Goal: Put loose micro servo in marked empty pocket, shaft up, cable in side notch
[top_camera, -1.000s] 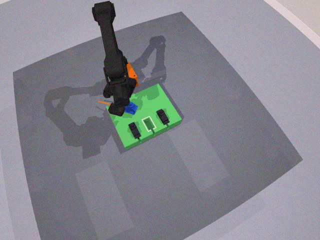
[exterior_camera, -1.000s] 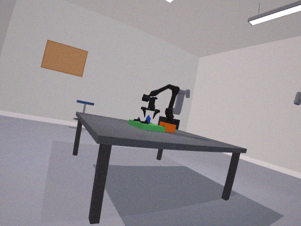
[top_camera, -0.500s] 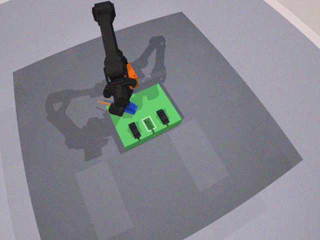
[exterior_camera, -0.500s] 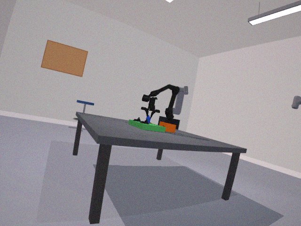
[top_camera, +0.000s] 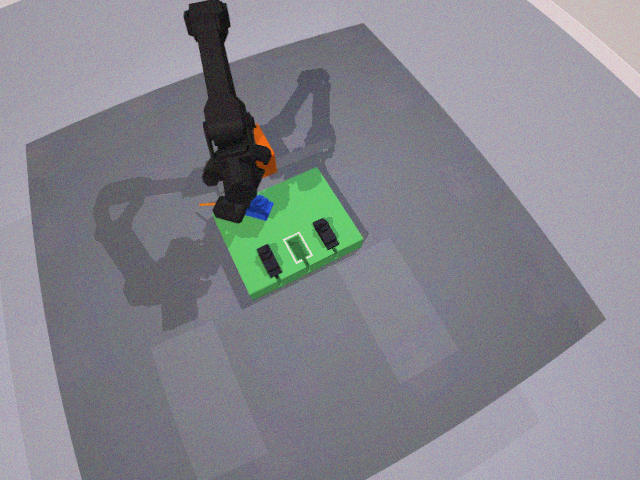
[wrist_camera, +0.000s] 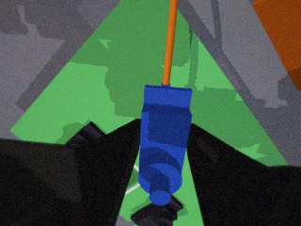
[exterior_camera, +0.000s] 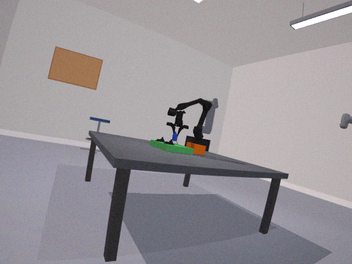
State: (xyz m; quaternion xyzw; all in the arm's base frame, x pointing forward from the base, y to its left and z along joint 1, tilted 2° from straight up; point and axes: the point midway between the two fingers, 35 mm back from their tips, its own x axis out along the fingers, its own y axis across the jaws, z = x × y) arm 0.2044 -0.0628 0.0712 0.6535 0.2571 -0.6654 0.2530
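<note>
The blue micro servo (top_camera: 261, 207) (exterior_camera: 174, 137) (wrist_camera: 166, 129) is between the fingers of my gripper (exterior_camera: 175, 134) (wrist_camera: 164, 127), which is shut on its sides. The servo appears slightly above the green deck (top_camera: 299, 196) (exterior_camera: 179, 148) (wrist_camera: 52, 108). Its output shaft (wrist_camera: 160, 197) points up toward the wrist camera. Its orange cable (top_camera: 206, 204) (wrist_camera: 170, 42) trails away from the pocket side. The empty pocket (top_camera: 296, 247) has a white outline (wrist_camera: 133, 189), partly hidden by a finger in the wrist view. In the top view the arm hides the fingertips.
Two black servos (top_camera: 269, 260) (top_camera: 325, 233) sit in the deck on either side of the pocket; both show partly in the wrist view. An orange block (top_camera: 266, 149) (exterior_camera: 196, 148) (wrist_camera: 282, 33) stands beside the deck, near the arm's base.
</note>
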